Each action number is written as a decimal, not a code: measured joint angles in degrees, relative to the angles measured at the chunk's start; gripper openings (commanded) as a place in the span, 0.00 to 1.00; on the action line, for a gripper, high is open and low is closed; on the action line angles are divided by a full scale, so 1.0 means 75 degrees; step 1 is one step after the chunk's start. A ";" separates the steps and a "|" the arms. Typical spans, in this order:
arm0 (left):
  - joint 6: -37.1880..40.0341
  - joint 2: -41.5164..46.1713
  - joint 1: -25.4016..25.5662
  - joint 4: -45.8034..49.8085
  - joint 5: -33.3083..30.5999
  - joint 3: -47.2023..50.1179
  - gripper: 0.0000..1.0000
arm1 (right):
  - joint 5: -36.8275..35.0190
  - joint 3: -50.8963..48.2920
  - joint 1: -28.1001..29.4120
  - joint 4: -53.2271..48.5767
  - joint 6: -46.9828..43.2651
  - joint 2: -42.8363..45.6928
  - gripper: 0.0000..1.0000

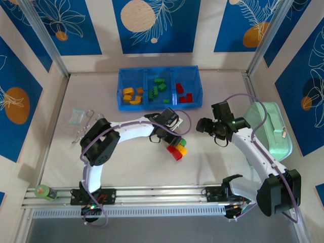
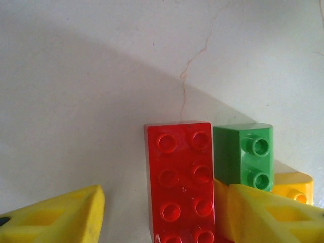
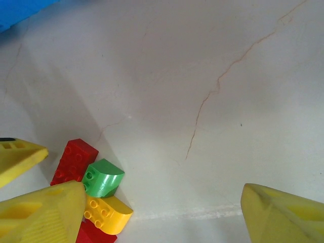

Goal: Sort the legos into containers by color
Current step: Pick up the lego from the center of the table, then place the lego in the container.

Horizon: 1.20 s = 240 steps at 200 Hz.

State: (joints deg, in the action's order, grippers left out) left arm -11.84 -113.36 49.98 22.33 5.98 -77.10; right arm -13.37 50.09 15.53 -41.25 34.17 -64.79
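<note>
The blue three-part tray (image 1: 121, 90) stands at the back: orange and yellow legos (image 1: 132, 94) in its left compartment, green ones (image 1: 158, 87) in the middle, red ones (image 1: 184, 94) on the right. A small cluster lies on the table in front: a long red brick (image 2: 179, 177), another red one, a green brick (image 2: 245, 157) and a yellow one (image 2: 293, 187). My left gripper (image 2: 164, 197) is low over the cluster, open, straddling the long red brick; the right finger (image 2: 273, 212) is against it, the left finger (image 2: 61, 217) stands apart. My right gripper (image 3: 162, 202) hangs open to the right of the cluster (image 3: 104, 177), nothing between its fingers.
A mint-green zipped case (image 1: 271, 129) lies at the right wall. A clear packet (image 1: 77, 116) and a scissors-like tool (image 1: 85, 127) lie at the left. A green roll (image 1: 44, 192) sits on the front rail. Bare table lies between cluster and case.
</note>
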 measured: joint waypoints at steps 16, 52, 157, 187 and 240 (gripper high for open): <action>0.0055 -0.0082 0.0000 0.0117 0.0000 -0.0006 0.59 | 0.0020 -0.0003 -0.0082 0.0026 -0.0003 0.0070 0.81; 0.0052 -0.0128 0.0000 0.0277 0.0000 -0.0009 0.48 | 0.0079 -0.0047 -0.0192 0.0122 0.0000 0.0108 0.81; -0.0009 -0.0938 -0.0749 0.1157 -0.0332 -0.3214 0.34 | 0.0271 -0.0662 -0.0251 0.0475 0.0271 0.0306 0.80; 0.0052 -0.2066 -0.1049 0.1664 -0.0542 -0.6120 0.34 | 0.0335 -0.1125 -0.0006 0.0592 0.0533 0.0315 0.80; 0.0050 -0.3850 -0.1332 0.2186 -0.0664 -0.8836 0.35 | 0.0356 -0.1612 0.0632 0.0621 0.0901 0.0653 0.80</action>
State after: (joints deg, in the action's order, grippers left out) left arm -11.46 -142.23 39.99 38.72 0.99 -143.37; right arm -10.70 38.00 20.27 -36.60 40.93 -59.90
